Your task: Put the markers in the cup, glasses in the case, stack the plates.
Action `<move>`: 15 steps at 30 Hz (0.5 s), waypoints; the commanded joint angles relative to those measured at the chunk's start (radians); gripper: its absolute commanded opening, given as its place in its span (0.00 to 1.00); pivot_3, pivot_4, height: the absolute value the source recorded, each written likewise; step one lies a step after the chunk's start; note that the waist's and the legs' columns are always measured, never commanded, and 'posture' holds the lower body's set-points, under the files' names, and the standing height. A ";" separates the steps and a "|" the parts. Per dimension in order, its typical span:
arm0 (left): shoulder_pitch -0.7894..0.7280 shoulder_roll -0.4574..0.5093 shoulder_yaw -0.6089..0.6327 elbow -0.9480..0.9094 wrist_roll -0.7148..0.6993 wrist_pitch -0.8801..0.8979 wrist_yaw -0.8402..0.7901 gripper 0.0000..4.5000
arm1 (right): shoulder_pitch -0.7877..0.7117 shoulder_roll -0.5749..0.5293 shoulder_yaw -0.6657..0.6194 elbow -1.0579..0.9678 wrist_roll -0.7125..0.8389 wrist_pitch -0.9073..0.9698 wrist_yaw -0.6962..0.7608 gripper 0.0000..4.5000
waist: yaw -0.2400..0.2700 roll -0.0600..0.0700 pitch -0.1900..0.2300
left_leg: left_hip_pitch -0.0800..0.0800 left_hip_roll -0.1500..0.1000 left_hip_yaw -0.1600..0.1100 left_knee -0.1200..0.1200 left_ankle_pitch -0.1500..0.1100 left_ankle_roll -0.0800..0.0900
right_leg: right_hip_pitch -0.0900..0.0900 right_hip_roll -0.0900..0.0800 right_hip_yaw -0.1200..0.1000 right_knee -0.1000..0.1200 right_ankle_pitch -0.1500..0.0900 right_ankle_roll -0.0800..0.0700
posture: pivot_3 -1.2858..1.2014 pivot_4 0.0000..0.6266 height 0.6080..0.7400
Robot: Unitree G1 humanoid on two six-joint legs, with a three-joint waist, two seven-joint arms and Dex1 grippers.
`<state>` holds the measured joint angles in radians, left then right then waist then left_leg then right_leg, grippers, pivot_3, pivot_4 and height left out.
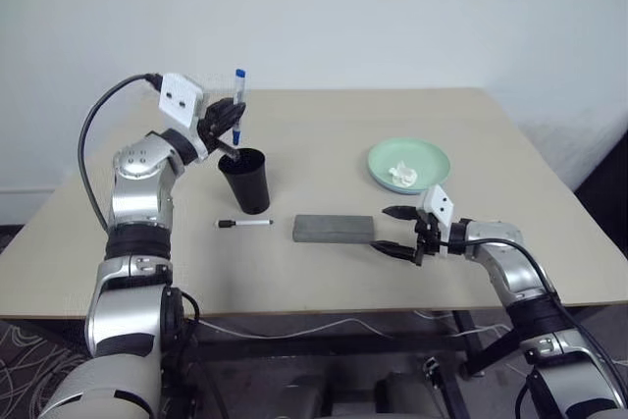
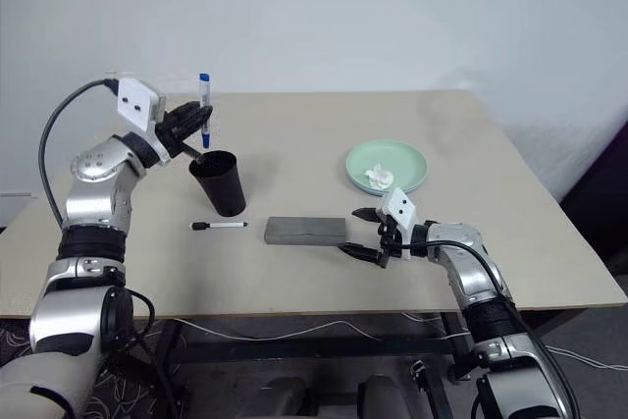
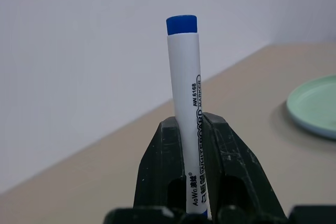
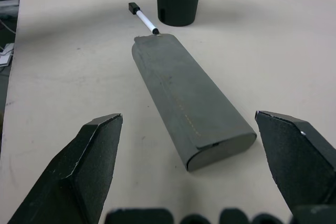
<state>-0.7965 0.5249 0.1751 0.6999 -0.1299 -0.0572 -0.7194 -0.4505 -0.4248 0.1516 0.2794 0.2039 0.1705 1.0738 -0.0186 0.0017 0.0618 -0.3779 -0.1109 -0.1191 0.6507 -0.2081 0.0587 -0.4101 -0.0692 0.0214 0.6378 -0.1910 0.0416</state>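
Clamped on the blue-capped marker, the left gripper holds it upright just above the rim of the cup, cap downward; this marker is not yet inside. Beside the cup's base lies the black-capped marker, untouched on the table. Further to the right of the cup rests the closed grey case, and the right gripper sits at the case's far end with its fingers spread wide, gripping nothing. Well beyond the case from the cup stands the mint green plate, a white scrap on it. Judging by this, only the markers remain: the plates look already stacked, and no glasses lie out on the table.
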 commanded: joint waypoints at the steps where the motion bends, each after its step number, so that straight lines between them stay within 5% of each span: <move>1: -0.006 0.006 0.032 -0.004 -0.021 -0.029 0.046 0.02 | -0.032 -0.002 -0.010 -0.005 0.010 -0.009 0.008 0.98 | 0.000 0.000 0.000 | 0.000 0.000 0.000 0.000 0.000 0.000 | 0.000 0.000 0.000 0.000 0.000 0.000 | 0.52 0.00 1.00; 13: 0.003 -0.051 0.034 0.086 -0.059 -0.075 0.034 0.02 | -0.028 0.002 -0.008 -0.008 0.012 -0.010 0.006 0.98 | 0.000 0.000 0.000 | 0.000 0.000 0.000 0.000 0.000 0.000 | 0.000 0.000 0.000 0.000 0.000 0.000 | 0.52 0.00 1.00; 15: 0.000 -0.055 0.031 0.103 -0.053 -0.079 0.029 0.17 | -0.028 0.003 -0.008 -0.008 0.012 -0.010 0.005 0.98 | 0.000 0.000 0.000 | -0.001 0.000 0.000 0.000 0.000 0.000 | 0.000 0.000 0.000 0.000 0.000 0.000 | 0.52 0.00 1.00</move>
<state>-0.7795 0.4644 0.2065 0.8132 -0.1747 -0.1135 -0.6863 -0.4598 -0.4198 0.1522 0.2904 0.2040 0.1704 1.0738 -0.0190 0.0013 0.0616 -0.3787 -0.1108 -0.1192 0.6501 -0.2081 0.0586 -0.4099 -0.0692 0.0212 0.6378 -0.1911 0.0416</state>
